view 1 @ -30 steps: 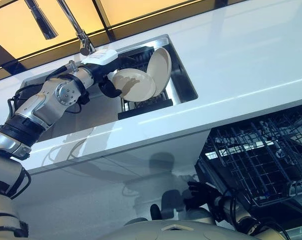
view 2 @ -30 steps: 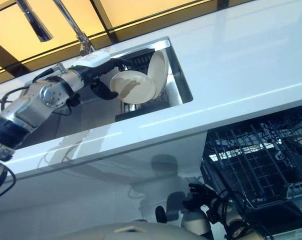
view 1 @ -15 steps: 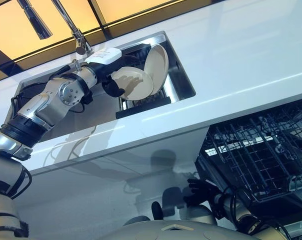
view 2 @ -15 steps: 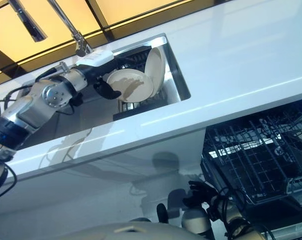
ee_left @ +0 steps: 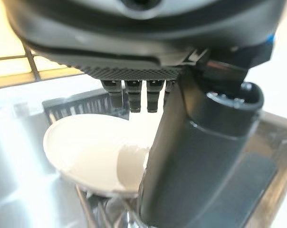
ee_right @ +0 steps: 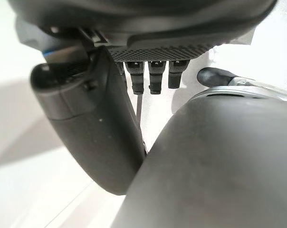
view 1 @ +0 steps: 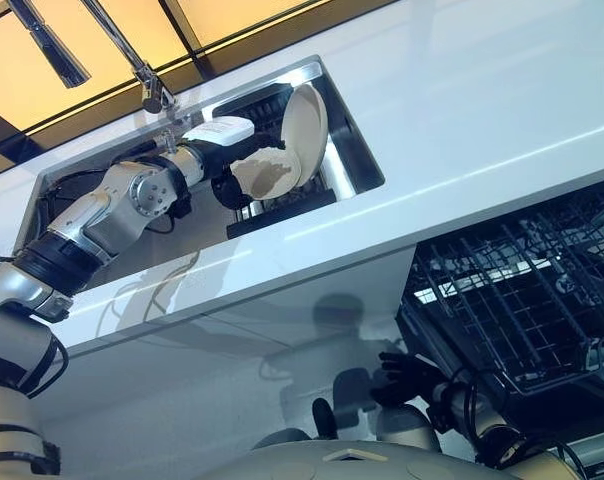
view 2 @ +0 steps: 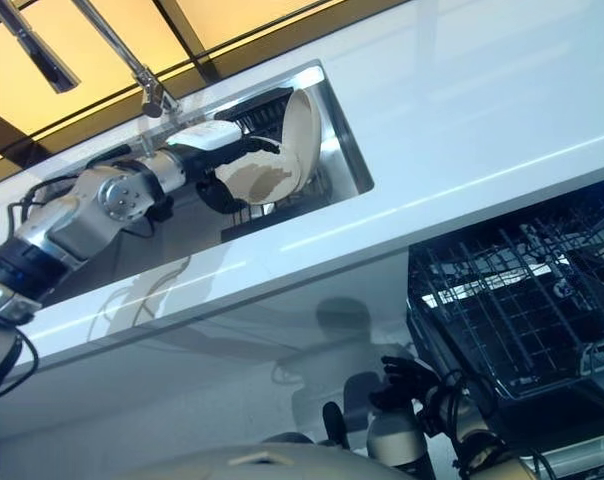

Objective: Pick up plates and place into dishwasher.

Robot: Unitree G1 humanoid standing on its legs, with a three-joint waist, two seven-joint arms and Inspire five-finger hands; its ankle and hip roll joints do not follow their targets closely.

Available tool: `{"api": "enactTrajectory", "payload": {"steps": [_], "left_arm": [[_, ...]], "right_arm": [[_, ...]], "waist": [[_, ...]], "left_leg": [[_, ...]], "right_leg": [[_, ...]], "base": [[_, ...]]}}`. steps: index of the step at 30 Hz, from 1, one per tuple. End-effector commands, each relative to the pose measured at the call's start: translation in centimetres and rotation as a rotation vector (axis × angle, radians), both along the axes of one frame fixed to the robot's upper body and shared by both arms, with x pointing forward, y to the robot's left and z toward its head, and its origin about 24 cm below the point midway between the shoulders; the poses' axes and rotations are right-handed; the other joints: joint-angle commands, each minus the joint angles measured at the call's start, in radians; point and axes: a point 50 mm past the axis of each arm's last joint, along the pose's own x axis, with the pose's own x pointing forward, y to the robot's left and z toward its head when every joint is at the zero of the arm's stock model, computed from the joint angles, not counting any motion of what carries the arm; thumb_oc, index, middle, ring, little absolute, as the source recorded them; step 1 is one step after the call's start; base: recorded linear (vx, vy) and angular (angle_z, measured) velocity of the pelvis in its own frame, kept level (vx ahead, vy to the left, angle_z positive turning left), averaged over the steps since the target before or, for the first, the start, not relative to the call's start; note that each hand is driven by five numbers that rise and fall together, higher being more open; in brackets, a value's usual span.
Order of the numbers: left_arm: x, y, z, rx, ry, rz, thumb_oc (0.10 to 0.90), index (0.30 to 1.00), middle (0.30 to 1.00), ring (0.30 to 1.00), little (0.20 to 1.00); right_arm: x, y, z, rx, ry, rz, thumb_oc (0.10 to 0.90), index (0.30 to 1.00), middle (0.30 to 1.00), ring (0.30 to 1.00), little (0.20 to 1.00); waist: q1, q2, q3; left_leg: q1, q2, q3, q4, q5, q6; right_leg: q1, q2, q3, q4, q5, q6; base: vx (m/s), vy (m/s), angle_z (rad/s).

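White worktop (view 1: 502, 90) w/ steel sink (view 1: 357, 165) cut into it, amber-lit panels (view 1: 82, 40) behind, tap (view 1: 147, 88) over the sink's back edge. Inside the sink a dark rack (view 1: 282, 205) sits by the right wall, w/ little room between rack and rim. One cream plate (view 1: 304, 125) stands near-upright in the rack, leaning toward the sink's right side. A 2nd plate (view 1: 267, 172) rests tilted just in front of it, rim close to or touching the standing one; can't tell which. Left hand (view 1: 227, 185) is in the sink at the 2nd plate's left edge: in the left wrist view the thumb (ee_left: 200, 156) lies over the near rim of that plate (ee_left: 91, 152) and the fingers (ee_left: 134, 97) curl down behind it, open around the rim, not yet gripping it. Sink floor to the left of the rack is bare steel. Worktop's front edge overhangs a white cabinet face (view 1: 232, 350). Lower right, dishwasher rack (view 1: 522, 300) is pulled out, dark wire, open above. Right hand (view 1: 402, 375) hangs low beside that rack's left corner, dark fingers bent and loose, holding nothing; in the right wrist view fingers (ee_right: 153, 76) point down next to the thumb (ee_right: 93, 123). No legible print anywhere.
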Motion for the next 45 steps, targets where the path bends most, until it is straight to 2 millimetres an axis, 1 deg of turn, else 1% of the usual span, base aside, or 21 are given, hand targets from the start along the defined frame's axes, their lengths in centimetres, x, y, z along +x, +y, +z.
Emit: {"api": "enactTrajectory", "payload": {"steps": [1,6,10,16,22,30,33,39,45], "left_arm": [[0.5,1.1,5.6,-0.060,-0.166,0.072,0.800,0.900,0.900,0.900,0.900],[0.4,1.3,4.7,-0.041,-0.128,0.078,0.800,0.900,0.900,0.900,0.900],[0.4,1.3,4.6,-0.049,-0.133,0.083,0.800,0.900,0.900,0.900,0.900],[0.5,1.7,4.2,-0.077,-0.230,0.104,0.800,0.900,0.900,0.900,0.900],[0.9,1.9,4.1,-0.116,-0.301,0.130,0.800,0.900,0.900,0.900,0.900],[1.8,2.0,3.6,-0.151,-0.389,0.177,0.800,0.900,0.900,0.900,0.900],[2.1,2.0,3.3,-0.131,-0.406,0.188,0.800,0.900,0.900,0.900,0.900],[2.7,2.1,3.5,-0.084,-0.437,0.201,0.800,0.900,0.900,0.900,0.900],[3.2,2.4,4.1,-0.023,-0.456,0.222,0.800,0.900,0.900,0.900,0.900]], "right_arm": [[-2.7,-0.9,-0.8,-0.035,0.091,0.038,0.800,0.900,0.900,0.900,0.900],[-2.6,-0.9,-0.7,-0.033,0.089,0.032,0.800,0.900,0.900,0.900,0.900],[-2.4,-1.0,-0.6,-0.043,0.073,0.041,0.800,0.900,0.900,0.900,0.900],[-1.8,-0.7,-0.3,-0.047,0.019,0.042,0.800,0.900,0.900,0.900,0.900],[-1.2,-0.8,0.0,-0.048,-0.007,0.057,0.800,0.900,0.900,0.900,0.900],[0.0,-0.9,0.7,-0.049,-0.050,0.089,0.800,0.900,0.900,0.900,0.900],[0.5,-1.0,1.0,-0.048,-0.066,0.089,0.800,0.900,0.900,0.900,0.900],[1.7,-0.9,1.6,-0.049,-0.119,0.095,0.800,0.900,0.900,0.900,0.900],[2.8,-0.7,2.3,-0.045,-0.163,0.100,0.800,0.900,0.900,0.900,0.900]], "waist": [[0.004,-0.002,-0.025],[0.009,-0.002,-0.024],[0.011,-0.003,-0.022],[0.007,-0.008,-0.009],[-0.005,-0.007,0.014],[-0.029,-0.010,0.061],[-0.035,-0.012,0.076],[-0.046,-0.012,0.111],[-0.053,-0.013,0.139]], "left_leg": [[-0.020,-0.077,0.046,0.032,-0.108,0.023],[-0.021,-0.076,0.044,0.032,-0.109,0.024],[-0.022,-0.076,0.044,0.033,-0.109,0.024],[-0.028,-0.076,0.047,0.032,-0.106,0.024],[-0.039,-0.076,0.057,0.027,-0.102,0.023],[-0.058,-0.071,0.080,0.025,-0.097,0.020],[-0.068,-0.069,0.086,0.026,-0.094,0.018],[-0.092,-0.063,0.104,0.022,-0.082,0.011],[-0.110,-0.060,0.116,0.013,-0.073,0.006]], "right_leg": [[-0.094,0.002,0.039,0.090,-0.053,0.092],[-0.094,0.001,0.034,0.091,-0.054,0.090],[-0.094,0.000,0.031,0.090,-0.054,0.090],[-0.103,0.001,0.032,0.094,-0.053,0.089],[-0.125,0.001,0.040,0.098,-0.049,0.088],[-0.159,0.002,0.052,0.111,-0.045,0.087],[-0.173,0.003,0.054,0.114,-0.042,0.087],[-0.205,0.002,0.055,0.114,-0.031,0.088],[-0.226,0.002,0.050,0.108,-0.022,0.091]], "base": [[0.00,0.000,0.00],[0.00,-0.001,0.01],[0.00,0.000,0.00],[0.00,0.000,0.00],[-0.02,0.011,-0.03],[-0.03,0.014,-0.07],[-0.04,0.002,-0.03],[-0.06,-0.008,-0.06],[-0.06,-0.021,-0.01]]}}
